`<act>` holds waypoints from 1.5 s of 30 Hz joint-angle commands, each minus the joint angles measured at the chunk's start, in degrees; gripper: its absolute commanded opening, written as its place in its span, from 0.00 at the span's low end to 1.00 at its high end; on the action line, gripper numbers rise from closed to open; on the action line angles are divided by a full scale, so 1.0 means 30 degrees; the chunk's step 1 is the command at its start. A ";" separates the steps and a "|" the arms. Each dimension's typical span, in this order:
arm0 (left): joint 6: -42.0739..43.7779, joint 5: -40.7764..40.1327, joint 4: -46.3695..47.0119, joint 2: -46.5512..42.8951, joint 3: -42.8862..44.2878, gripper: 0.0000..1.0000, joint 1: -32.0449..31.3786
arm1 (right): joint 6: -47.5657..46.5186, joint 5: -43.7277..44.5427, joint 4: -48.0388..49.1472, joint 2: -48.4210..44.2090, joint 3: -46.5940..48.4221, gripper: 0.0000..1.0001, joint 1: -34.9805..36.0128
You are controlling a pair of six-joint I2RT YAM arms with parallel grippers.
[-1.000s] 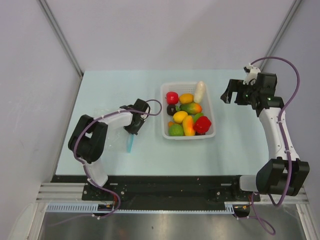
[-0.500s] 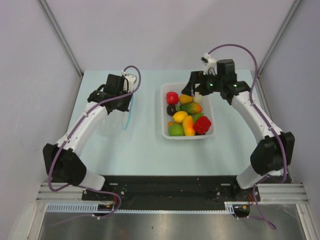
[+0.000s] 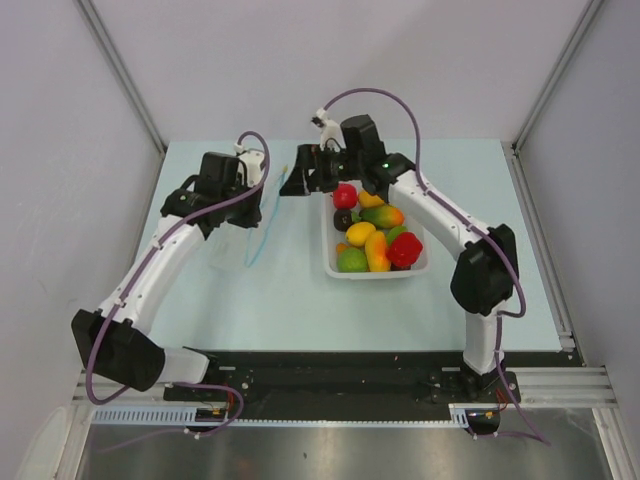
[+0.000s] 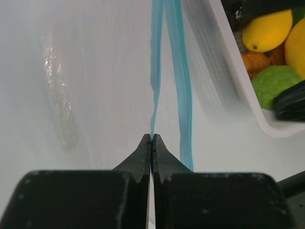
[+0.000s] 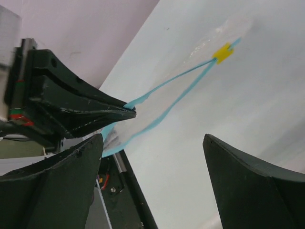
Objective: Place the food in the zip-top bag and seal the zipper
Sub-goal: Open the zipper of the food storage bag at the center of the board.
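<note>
Evidently to open its mouth for loading, the zip-top bag spreads ahead and left of the left tool, whose tips pinch one lip of the zipper. The right tool, spread wide, faces the other lip. The zipper runs straight ahead, mouth toward the food at right.

No legible text, labels, brands or numbers in any view. No print can be made out on the clear crinkly zip-top bag or the white rectangular plastic basket.
</note>
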 commanded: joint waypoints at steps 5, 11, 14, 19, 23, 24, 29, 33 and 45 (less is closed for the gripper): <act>-0.2390 0.3444 0.0969 -0.0914 -0.0043 0.00 0.1794 | 0.2402 0.0482 0.1548 0.1663 0.0691 0.81 0.1718; -0.2918 0.4237 0.1266 -0.1529 -0.0483 0.00 0.1970 | 0.2549 0.1331 0.1521 0.2981 0.1101 0.52 0.2218; -0.3182 0.4210 0.0739 -0.1821 -0.0455 0.00 0.2496 | 0.2374 0.1334 0.1404 0.3100 0.0896 0.30 0.2131; -0.3388 0.2925 -0.0168 -0.2612 0.0012 0.00 0.4195 | 0.1614 0.1244 0.1141 0.2136 -0.0217 0.00 0.1750; -0.2805 -0.1319 -0.0493 -0.3898 0.0278 0.00 0.4344 | -0.0489 0.1187 -0.0320 0.1519 -0.0686 0.00 0.1749; -0.2599 -0.3040 -0.0580 -0.4048 0.0133 0.00 0.4315 | -0.0961 0.1215 -0.0702 0.1488 -0.0687 0.00 0.1807; -0.0929 -0.5023 -0.1078 -0.4430 -0.0482 0.00 0.4314 | -0.3277 0.2006 -0.3164 0.1925 -0.0512 0.00 0.2218; -0.0427 0.0535 -0.2014 -0.4518 -0.1651 0.00 0.4285 | -0.5499 0.2123 -0.5711 0.2922 0.1008 0.00 0.2130; -0.3445 0.5608 -0.0057 -0.2293 -0.2212 0.00 0.4139 | -0.9520 0.4729 -0.9407 0.2368 0.2066 0.10 0.1603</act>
